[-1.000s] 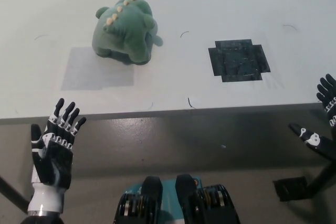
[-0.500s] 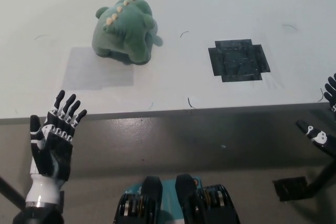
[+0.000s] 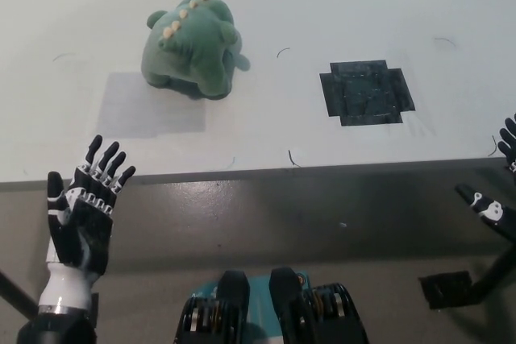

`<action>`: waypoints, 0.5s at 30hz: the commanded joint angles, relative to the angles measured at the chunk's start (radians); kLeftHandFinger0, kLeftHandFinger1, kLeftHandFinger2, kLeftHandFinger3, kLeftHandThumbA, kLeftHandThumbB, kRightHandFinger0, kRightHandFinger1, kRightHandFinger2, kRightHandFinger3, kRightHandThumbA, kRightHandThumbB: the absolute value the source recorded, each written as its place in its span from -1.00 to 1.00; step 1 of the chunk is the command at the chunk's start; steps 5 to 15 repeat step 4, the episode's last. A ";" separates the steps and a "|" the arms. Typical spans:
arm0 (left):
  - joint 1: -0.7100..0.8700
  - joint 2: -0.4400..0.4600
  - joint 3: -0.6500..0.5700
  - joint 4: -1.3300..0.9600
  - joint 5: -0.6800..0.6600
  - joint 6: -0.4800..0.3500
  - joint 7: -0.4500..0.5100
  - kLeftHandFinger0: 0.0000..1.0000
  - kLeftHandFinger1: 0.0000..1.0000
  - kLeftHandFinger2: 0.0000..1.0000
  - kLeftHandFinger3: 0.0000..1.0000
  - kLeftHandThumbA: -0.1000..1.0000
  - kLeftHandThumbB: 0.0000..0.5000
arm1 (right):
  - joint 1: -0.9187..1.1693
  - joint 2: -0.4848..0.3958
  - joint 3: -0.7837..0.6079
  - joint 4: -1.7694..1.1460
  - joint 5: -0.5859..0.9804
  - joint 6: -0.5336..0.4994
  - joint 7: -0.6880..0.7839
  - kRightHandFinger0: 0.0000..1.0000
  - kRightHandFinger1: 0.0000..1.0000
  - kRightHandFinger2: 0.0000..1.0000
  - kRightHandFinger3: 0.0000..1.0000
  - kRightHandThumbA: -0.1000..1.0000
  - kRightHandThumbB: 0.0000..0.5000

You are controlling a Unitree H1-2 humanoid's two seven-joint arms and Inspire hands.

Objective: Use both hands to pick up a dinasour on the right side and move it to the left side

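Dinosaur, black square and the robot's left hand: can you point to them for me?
dinosaur (image 3: 193, 50), head view, on its green back beside the spikes.
black square (image 3: 367, 92), head view, on the middle of the dark patch on the table.
left hand (image 3: 81, 219), head view, on its palm.

The wide white table top (image 3: 339, 6) was brightly and evenly lit, a bit washed out far away. A small soft shadow was cast beside the green plush dinosaur (image 3: 192, 44). The grey floor (image 3: 266, 223) below was left dimmer. Everything was a little grainy.
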 commanded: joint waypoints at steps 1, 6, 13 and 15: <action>-0.022 0.018 0.004 -0.013 -0.018 0.002 -0.017 1.00 1.00 1.00 1.00 1.00 0.32 | -0.021 0.000 -0.004 -0.011 0.015 -0.046 -0.011 1.00 1.00 1.00 1.00 0.99 -0.31; -0.022 0.016 0.004 -0.013 -0.019 0.003 -0.016 1.00 1.00 1.00 1.00 1.00 0.32 | -0.021 -0.002 -0.004 -0.013 0.009 -0.043 -0.013 1.00 1.00 1.00 1.00 1.00 -0.32; -0.022 0.016 0.004 -0.013 -0.019 0.003 -0.016 1.00 1.00 1.00 1.00 1.00 0.32 | -0.021 -0.002 -0.004 -0.013 0.009 -0.043 -0.013 1.00 1.00 1.00 1.00 1.00 -0.32; -0.022 0.016 0.004 -0.013 -0.019 0.003 -0.016 1.00 1.00 1.00 1.00 1.00 0.32 | -0.021 -0.002 -0.004 -0.013 0.009 -0.043 -0.013 1.00 1.00 1.00 1.00 1.00 -0.32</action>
